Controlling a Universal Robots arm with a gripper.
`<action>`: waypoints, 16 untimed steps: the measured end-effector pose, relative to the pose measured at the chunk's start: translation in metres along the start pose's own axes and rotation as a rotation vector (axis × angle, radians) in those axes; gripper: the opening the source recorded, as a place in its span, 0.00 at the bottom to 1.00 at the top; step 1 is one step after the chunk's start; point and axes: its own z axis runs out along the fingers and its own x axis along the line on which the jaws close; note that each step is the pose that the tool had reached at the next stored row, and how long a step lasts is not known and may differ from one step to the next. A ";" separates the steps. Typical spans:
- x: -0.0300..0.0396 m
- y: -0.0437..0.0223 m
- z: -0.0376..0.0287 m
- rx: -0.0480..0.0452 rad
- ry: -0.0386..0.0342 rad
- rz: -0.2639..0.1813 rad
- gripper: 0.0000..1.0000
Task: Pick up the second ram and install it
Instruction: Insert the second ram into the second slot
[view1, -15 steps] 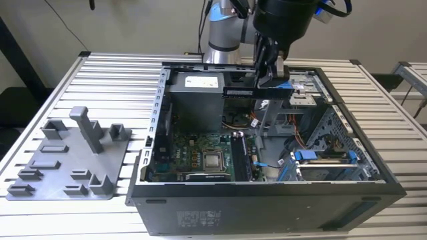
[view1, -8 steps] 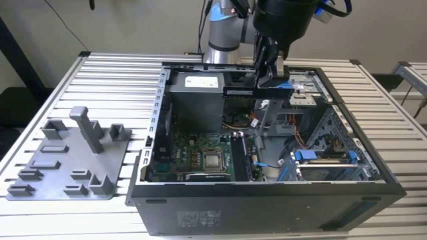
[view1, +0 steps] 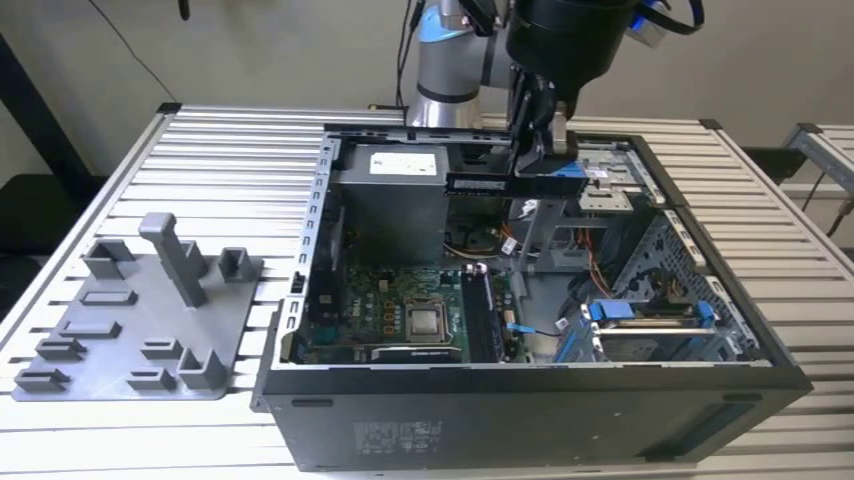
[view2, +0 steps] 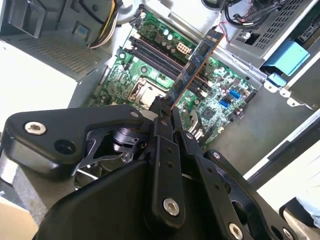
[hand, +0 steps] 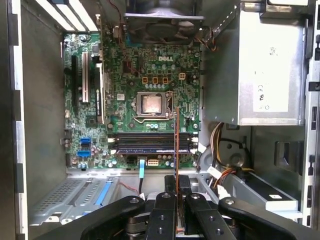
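Exterior view first: big open computer case (view1: 534, 420) directly below the pincer (view1: 545, 168), motherboard (hand: 150, 75) on its floor. The pincer's clamped on the second ram (view1: 494, 186), up above the case. The stick lies level, long axis crosswise to the memory slots (hand: 150, 142) underneath, free end reaching out beyond the fingertips.

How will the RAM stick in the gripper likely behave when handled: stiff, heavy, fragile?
Probably stiff: the RAM stick juts straight from the gripper, unsagging. Likely light: edge-on it looks very thin. Perhaps fragile: bare circuit board.
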 end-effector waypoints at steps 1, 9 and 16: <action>0.0000 0.0000 0.0000 0.0005 0.0000 0.007 0.14; 0.0000 0.0000 0.0000 0.0039 -0.0006 0.055 0.14; 0.0000 0.0000 0.0002 0.0067 -0.0012 0.095 0.14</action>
